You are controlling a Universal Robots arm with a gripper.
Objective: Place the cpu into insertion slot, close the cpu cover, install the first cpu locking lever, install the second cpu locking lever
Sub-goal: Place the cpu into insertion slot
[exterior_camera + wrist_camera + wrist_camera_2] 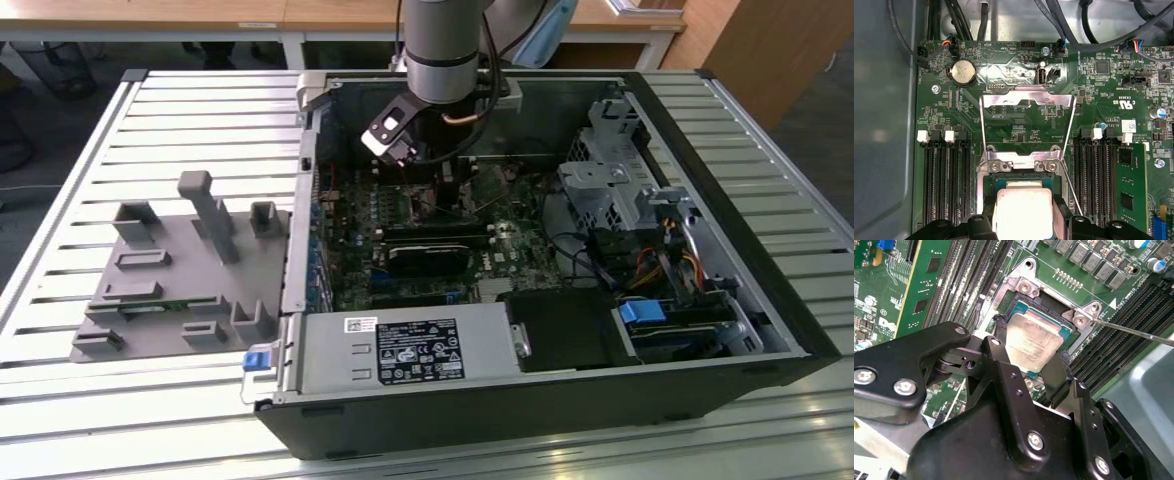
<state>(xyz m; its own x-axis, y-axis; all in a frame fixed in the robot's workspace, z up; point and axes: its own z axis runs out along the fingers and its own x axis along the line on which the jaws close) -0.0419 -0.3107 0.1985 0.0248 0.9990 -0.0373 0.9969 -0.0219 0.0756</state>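
On the exterior view's left, the grey fixture [174, 270] sits on the slatted table [80, 130], well apart from where I am working. Just beside it the open computer case [534, 420] lies on its side, with the power supply [400, 350] along its near wall. My arm [447, 40] drops into the case from above, and my gripper [434, 185] hangs low over the green motherboard [441, 215]. Farther toward the exterior view's right are the metal drive cage [601, 185] and a bundle of coloured cables [667, 265]. In both wrist views my gripper [1031, 342] [1023, 220] is pinched on the cpu [1036, 335] [1021, 207]. One black finger [996, 347] presses against one edge of the pale metal top, and the other finger is on the opposite edge. The chip sits squarely over the insertion slot [1019, 307] [1021, 176], whose dark rim shows around it. I cannot tell whether it rests fully down in the slot or hovers just above it. In the first wrist view the cpu cover [1026, 97] stands swung open on the far side of the slot, and the board shows through its square window. In the second wrist view a thin locking lever [1134, 331] reaches from the socket bracket out across the long black memory slots [1119, 335]. In the first wrist view a round coin battery [963, 72] lies beyond the raised cover.
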